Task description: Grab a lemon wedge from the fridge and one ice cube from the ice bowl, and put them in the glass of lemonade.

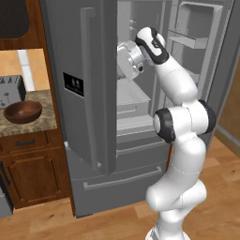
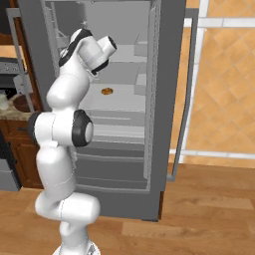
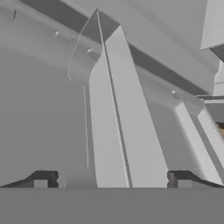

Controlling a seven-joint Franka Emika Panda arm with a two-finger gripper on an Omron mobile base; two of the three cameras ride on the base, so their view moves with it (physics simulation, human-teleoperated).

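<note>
Jaws spread wide and empty, the gripper (image 3: 112, 179) reaches inside the fridge (image 1: 89, 93); fetching looks barely begun, and the lemon wedge needs finding next.

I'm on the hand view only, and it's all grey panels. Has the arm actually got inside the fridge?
Observer: Yes. In the left base view the arm reaches past the open door into the upper part of the fridge.
Operator: Anything lying on the shelves?
Observer: In the right base view a tiny orange lump sits on a shelf, lower than the hand. By its colour it may well be the wedge.
Operator: And where's the ice bowl for later?
Observer: The ice bowl is on the stone counter left of the fridge, in front of the grey toaster.
</note>
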